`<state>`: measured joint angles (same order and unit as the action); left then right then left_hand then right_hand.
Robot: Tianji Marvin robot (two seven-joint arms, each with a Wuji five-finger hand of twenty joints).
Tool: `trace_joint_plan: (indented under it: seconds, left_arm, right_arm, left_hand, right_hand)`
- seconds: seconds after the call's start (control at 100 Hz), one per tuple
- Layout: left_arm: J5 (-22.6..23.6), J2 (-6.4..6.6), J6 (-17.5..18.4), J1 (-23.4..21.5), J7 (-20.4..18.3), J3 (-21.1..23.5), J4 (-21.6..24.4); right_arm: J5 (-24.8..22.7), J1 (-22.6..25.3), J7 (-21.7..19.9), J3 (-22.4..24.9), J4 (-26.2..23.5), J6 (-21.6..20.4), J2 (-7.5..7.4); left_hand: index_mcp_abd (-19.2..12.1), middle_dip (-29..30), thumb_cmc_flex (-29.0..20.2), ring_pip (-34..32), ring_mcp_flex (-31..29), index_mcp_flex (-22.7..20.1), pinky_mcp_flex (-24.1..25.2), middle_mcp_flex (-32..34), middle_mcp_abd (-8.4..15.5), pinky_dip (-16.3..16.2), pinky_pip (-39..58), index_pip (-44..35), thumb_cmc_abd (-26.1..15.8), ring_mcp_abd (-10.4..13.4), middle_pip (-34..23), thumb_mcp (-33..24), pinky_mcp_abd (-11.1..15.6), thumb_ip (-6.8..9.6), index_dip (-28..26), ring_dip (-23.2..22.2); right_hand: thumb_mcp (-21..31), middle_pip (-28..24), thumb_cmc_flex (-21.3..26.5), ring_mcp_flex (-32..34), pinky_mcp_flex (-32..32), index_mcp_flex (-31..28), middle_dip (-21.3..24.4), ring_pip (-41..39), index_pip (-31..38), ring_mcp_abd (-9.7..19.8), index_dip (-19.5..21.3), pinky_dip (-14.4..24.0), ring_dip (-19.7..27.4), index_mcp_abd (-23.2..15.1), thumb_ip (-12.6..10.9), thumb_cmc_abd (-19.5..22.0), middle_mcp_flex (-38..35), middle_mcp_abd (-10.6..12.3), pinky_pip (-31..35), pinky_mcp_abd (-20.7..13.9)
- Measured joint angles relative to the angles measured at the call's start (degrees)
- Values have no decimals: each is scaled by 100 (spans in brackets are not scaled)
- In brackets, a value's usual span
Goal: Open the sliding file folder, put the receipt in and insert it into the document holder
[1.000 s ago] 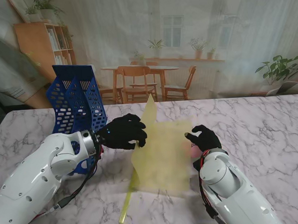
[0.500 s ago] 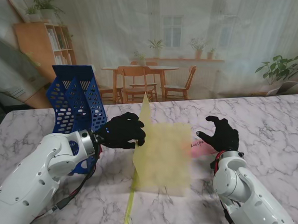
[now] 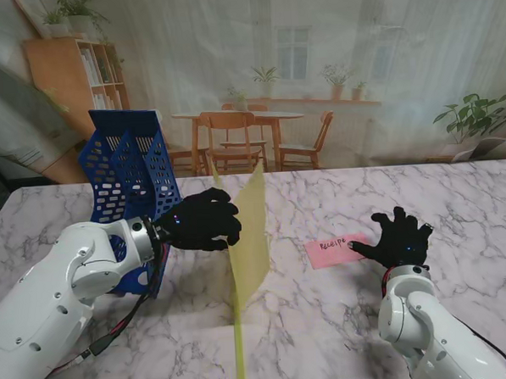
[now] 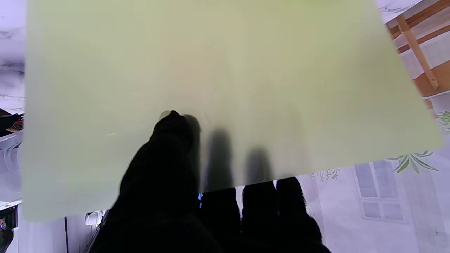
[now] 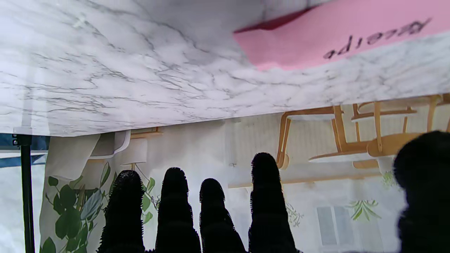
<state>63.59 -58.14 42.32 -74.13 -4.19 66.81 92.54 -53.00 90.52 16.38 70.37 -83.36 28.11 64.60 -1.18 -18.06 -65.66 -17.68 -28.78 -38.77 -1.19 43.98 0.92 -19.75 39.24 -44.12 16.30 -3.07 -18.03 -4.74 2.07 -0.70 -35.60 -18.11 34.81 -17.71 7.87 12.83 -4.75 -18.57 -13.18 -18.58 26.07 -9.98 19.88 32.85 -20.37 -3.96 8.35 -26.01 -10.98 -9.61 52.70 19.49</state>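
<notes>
1. Left hand (image 3: 199, 220) pinching yellow file folder (image 3: 249, 236) upright beside blue document holder (image 3: 131, 175), freeing the receipt.
2. Right hand (image 3: 402, 239) spread, ungrasping, near pink receipt (image 3: 332, 250) right of folder on desk (image 3: 457, 204), ready for pickup.

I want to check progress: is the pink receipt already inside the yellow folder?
No, the pink receipt lies on the table beside the right hand, apart from the yellow folder.

Glossy white rounded arm shells, black fabric-gloved left hand (image 3: 199, 219) and right hand (image 3: 400, 241), thin cables at the wrists.
</notes>
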Motion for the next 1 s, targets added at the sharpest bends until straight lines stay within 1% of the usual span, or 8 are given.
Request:
trace_joint_plan:
  seconds: [0.08, 0.32, 0.42, 0.5, 0.69, 0.76, 0.88, 1.0]
  left_arm:
    - [-37, 13, 22, 15, -127, -5, 21]
    - [-266, 71, 17, 359, -560, -327, -27]
    - [-477, 88, -27, 576, -750, -559, -124]
    - [-527, 94, -77, 762, -754, -789, -254]
    - [-814, 81, -285, 1159, -732, -1360, -662]
    - [-850, 62, -318, 1242, -727, -1487, -766]
    - [-871, 26, -333, 1262, -662, -1531, -824]
    - [-830, 3, -278, 1192, -595, -1446, -820]
  right_arm:
    - [-26, -46, -59, -98, 62, 109, -22]
    - [106, -225, -108, -301, 266, 229, -19]
    - [107, -275, -107, -356, 320, 284, -13]
    - [107, -304, -107, -384, 347, 305, -9]
    - [124, -349, -118, -435, 389, 336, -2]
    - [124, -354, -127, -446, 390, 371, -1]
    - [111, -378, -153, -503, 402, 480, -2]
    - [101, -417, -151, -577, 444, 573, -2]
  left_hand:
    - [23, -1, 6, 0, -1, -1, 0, 0, 0, 0, 0, 0, -62, 6, 5, -1, 1, 0, -76, -1]
    - [64, -1, 9, 0, -6, -1, 0, 0, -10, 0, 0, 0, -156, 52, 77, -2, 1, 0, -276, -51]
    - [68, 0, 10, 0, -7, -1, 0, 0, 17, 0, 0, 0, -160, 75, 83, -2, 1, 0, -359, -37]
    - [70, 8, 12, 0, -7, 10, -35, 0, 72, 0, 0, 0, -225, 106, 139, 7, 1, -1, -429, -35]
    - [70, 32, 12, 0, -8, 17, -95, 0, 85, 0, 0, 18, -225, 121, 142, 94, 1, -4, -450, -33]
    - [70, 82, 12, 0, -8, 82, -113, 0, 91, 0, 0, 18, -233, 138, 143, 102, 1, -4, -472, -32]
    - [70, 85, 12, 0, -9, 82, -125, 0, 91, 0, 0, 18, -236, 148, 143, 112, 1, -5, -477, -32]
    - [30, 86, 11, 0, -9, 82, -131, 0, 96, 0, 0, 18, -299, 152, 143, 184, 4, -9, -477, -32]
  right_hand:
    - [0, 168, 0, -1, -13, -2, 171, 297, -76, 2, 0, -60, 179, 183, 0, 0, 0, 27, -291, 43]
    - [-1, 224, -1, 19, -14, 1, 275, 575, -146, 2, -57, -60, 267, 190, 0, 0, 0, 26, -410, 44]
    - [-3, 224, 14, 19, -14, 1, 276, 575, -146, 2, -58, -61, 268, 495, 0, 0, 0, 27, -418, 44]
    - [-20, 224, 103, 21, -14, 1, 276, 575, -146, 2, -123, -61, 268, 688, 0, -52, 0, 27, -460, 44]
    - [-28, 224, 191, 92, 59, 1, 276, 575, -146, 2, -133, -61, 268, 689, 0, -49, 0, 27, -484, 44]
    - [-43, 224, 424, 106, 64, 1, 276, 575, -146, 2, -133, -61, 268, 689, 0, -46, 0, 27, -494, 44]
    - [-170, 224, 475, 107, 78, -26, 276, 575, -146, 2, -133, -61, 268, 700, 0, -46, 0, -29, -520, 44]
    - [-154, 224, 475, 110, 124, -223, 276, 575, -136, 2, -133, -61, 268, 906, 0, -46, -1, -106, -526, 45]
